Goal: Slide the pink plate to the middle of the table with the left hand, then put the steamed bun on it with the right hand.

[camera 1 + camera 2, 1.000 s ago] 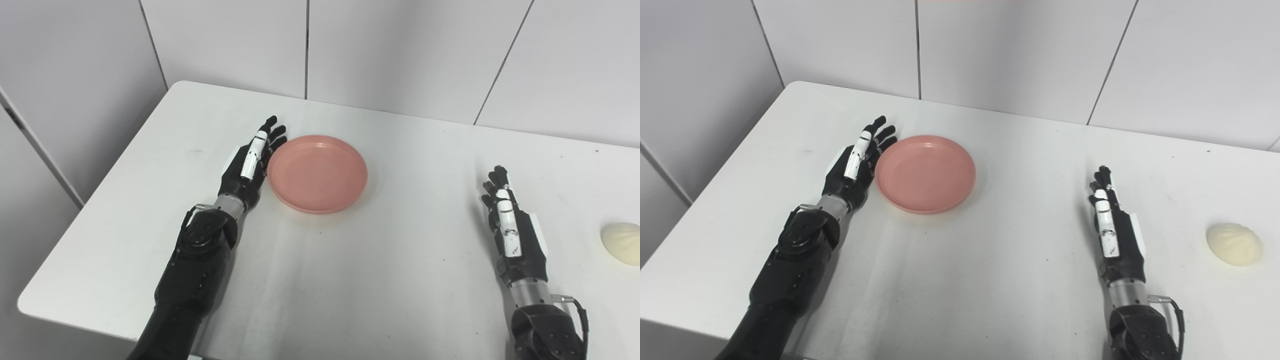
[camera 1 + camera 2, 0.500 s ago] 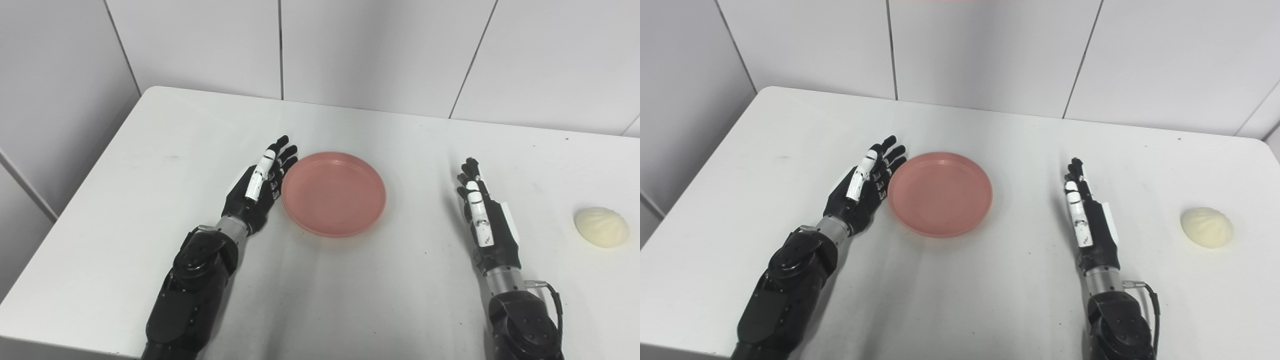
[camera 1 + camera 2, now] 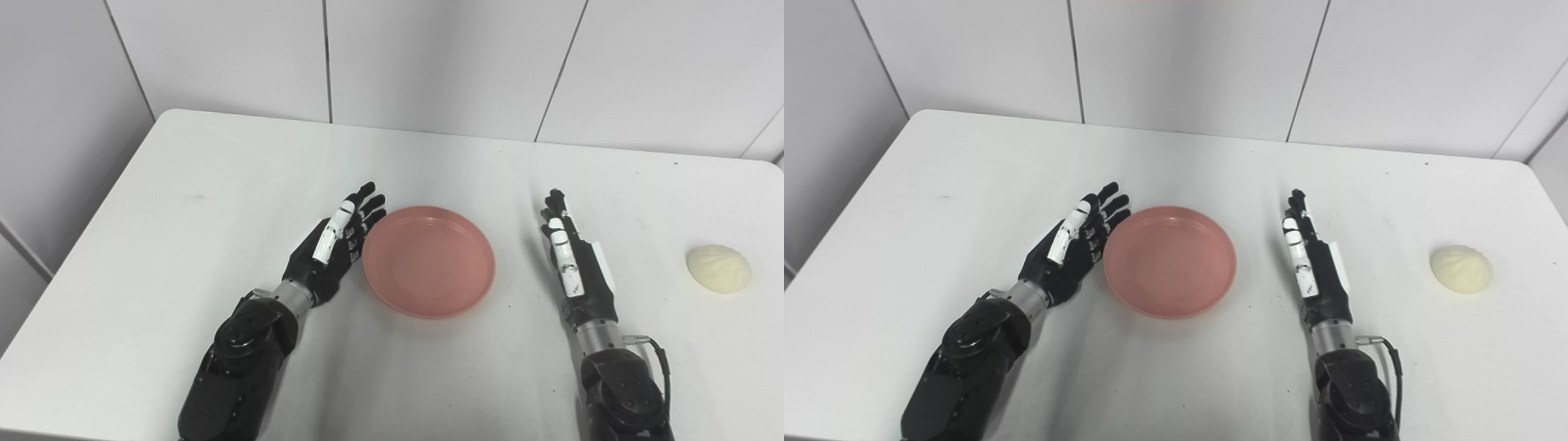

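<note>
i'd keep my left hand, flat and open with nothing gripped, edge-on against the pink plate at its 9 o'clock and push evenly so the empty plate slides without spinning, while my right hand waits open, the steamed bun at its 3 o'clock.
</note>
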Robot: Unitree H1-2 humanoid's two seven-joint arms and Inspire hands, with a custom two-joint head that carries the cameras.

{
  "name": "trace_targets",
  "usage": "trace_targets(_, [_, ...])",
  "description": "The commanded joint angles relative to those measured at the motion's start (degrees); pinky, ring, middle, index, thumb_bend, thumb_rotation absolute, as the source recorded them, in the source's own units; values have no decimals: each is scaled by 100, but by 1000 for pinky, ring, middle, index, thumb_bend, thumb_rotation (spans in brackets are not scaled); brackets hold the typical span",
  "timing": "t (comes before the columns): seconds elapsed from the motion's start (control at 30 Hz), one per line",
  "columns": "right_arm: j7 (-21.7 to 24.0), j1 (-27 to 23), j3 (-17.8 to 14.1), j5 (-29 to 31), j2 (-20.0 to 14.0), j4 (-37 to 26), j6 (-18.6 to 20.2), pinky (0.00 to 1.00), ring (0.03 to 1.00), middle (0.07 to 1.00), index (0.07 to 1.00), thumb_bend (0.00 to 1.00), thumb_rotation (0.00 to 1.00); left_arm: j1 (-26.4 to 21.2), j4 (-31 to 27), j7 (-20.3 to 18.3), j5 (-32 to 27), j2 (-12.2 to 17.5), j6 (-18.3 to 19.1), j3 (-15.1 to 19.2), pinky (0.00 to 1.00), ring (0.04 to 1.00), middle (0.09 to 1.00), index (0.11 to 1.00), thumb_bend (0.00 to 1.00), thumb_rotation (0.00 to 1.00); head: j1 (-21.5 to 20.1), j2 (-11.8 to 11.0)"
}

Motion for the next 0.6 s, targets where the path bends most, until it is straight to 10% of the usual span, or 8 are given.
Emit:
trace_targets(0.0, [-72,369,128,41,268,318,38,1000,1000,1000,1000,193,1000,77,-62,-177,-115,-174,163,-102,999,981,979,986,364,1000,3,-7])
trace_targets(0.57, [-100,329,124,81,275,402,27,1000,1000,1000,1000,228,1000,222,-11,-92,211,-363,-118,-128,1000,982,984,997,375,1000,-211,25])
